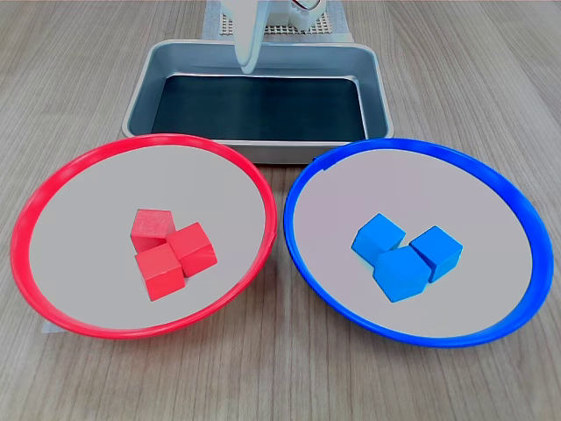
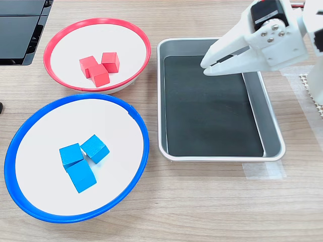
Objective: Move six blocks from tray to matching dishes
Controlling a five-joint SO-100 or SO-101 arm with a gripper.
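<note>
The wooden surface [image 2: 202,201] carries everything; on it the blue-rimmed dish [image 2: 20,136] sits at the second exterior view's lower left, the red-rimmed dish [image 2: 60,38] above it, and the silver tray [image 2: 272,126] just beside both.

The white arm [image 2: 298,35] hangs over the tray's far end with its jaws drawn nearly together and grasping nothing; the gripper [image 2: 208,66] points toward the dishes.

The tray shows only its bare black bottom; in both exterior views three blue blocks [image 1: 405,254] lie clustered and touching in the blue-rimmed dish, and three red blocks [image 1: 171,250] likewise in the red-rimmed dish.

By that lie the sorting looks finished; the step in hand is likely a retreat, best done by lifting clear of the tray wall first, then folding back away from the dishes; no rim should be brushed, lest a cluster scatter.
</note>
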